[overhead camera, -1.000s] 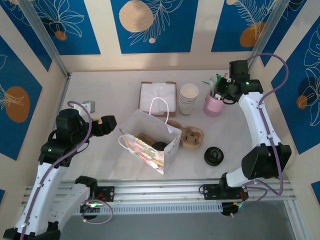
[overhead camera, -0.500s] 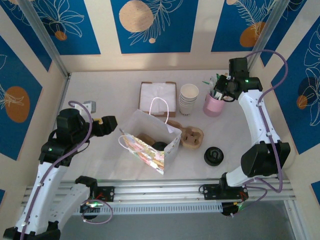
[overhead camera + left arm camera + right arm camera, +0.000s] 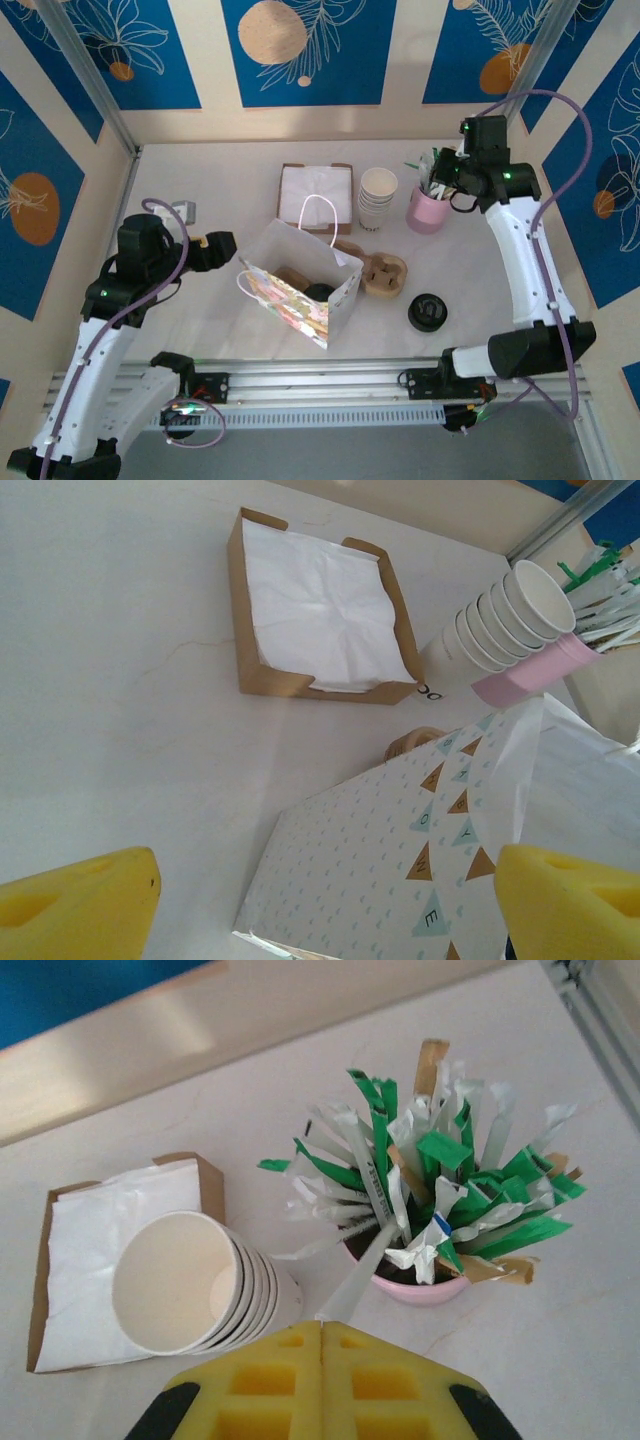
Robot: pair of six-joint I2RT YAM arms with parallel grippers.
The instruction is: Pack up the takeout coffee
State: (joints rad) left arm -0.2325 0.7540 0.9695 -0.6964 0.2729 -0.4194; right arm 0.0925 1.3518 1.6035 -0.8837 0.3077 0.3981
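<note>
White table [image 3: 230, 175] | left gripper [image 3: 325, 910] spread, empty | right gripper [image 3: 322, 1335] pinching white wrapped straw [image 3: 355, 1282]

Overhead plus wrist close-ups; common cup stack [image 3: 178, 1285]

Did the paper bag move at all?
No. The paper bag sits in the same spot as before, its handle just in front of the napkin tray.

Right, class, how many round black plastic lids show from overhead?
2. One round black plastic lid lies loose on the table right of the cardboard cup carrier; a second lid sits inside the open paper bag. The bag may hide more.
</note>
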